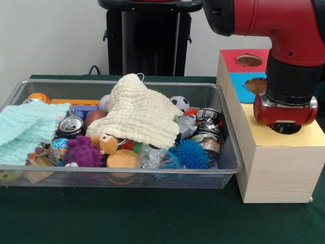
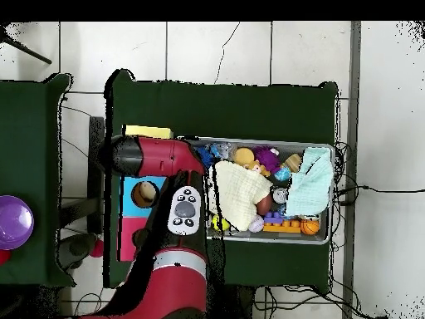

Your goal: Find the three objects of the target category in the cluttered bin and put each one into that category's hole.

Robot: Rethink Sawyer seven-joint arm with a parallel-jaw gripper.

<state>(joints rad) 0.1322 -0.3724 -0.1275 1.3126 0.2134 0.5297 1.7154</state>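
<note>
The wire mesh bin [image 1: 231, 168] sits on the green table, full of clutter; it also shows in the overhead view [image 2: 324, 148]. No patterned fabric scrap shows in either view. The yellow-topped wooden box [image 1: 304, 136] stands right of the bin. My gripper [image 1: 285, 121] hangs straight down into the box's round hole [image 1: 287, 130], which the red wrist mostly covers. What the gripper holds, if anything, is hidden. In the overhead view the arm's end [image 2: 126, 156] covers most of the yellow top [image 2: 149, 131].
A big cream waffle cloth [image 1: 144, 114] drapes over the bin's middle and a mint-green cloth [image 1: 23, 127] over its left end. Cans, balls, a purple spiky toy [image 1: 84, 151] and a blue spiky ball [image 1: 191, 154] lie around. The blue-topped hole [image 1: 255, 85] and red-topped hole [image 1: 249, 60] lie behind.
</note>
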